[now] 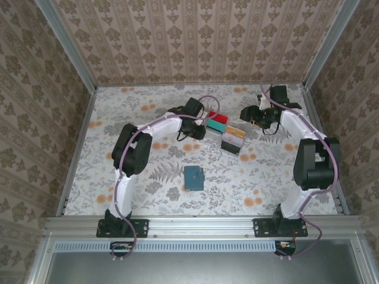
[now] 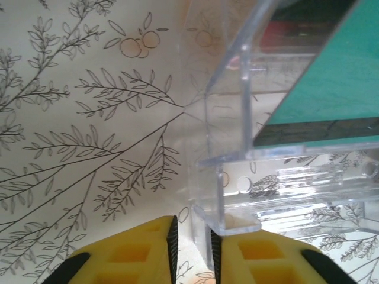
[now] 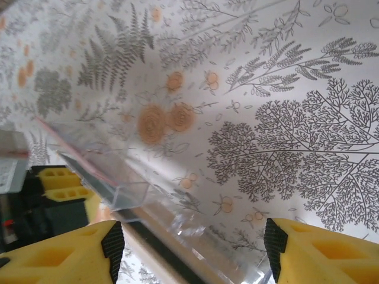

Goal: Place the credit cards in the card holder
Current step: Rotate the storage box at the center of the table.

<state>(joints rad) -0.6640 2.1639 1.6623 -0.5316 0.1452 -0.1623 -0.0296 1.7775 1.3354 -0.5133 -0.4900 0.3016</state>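
1. I'm seeing the left fingers (image 2: 142,257) sitting at a corner of the clear plastic rack (image 2: 237,195). They're standing a sliver apart, and I can't tell whether they're nipping its wall.
2. The right fingers (image 3: 65,254) are hanging spread wide, with the rack's other end lying below them.
3. A thin teal plastic credit card (image 2: 320,77) is standing in the rack, with a red card (image 2: 284,32) showing behind it.
4. The flat, square dark teal card holder (image 1: 193,177) is lying on the floral-patterned desk (image 1: 136,112), well apart from both sets of fingers and nearer the arm bases.
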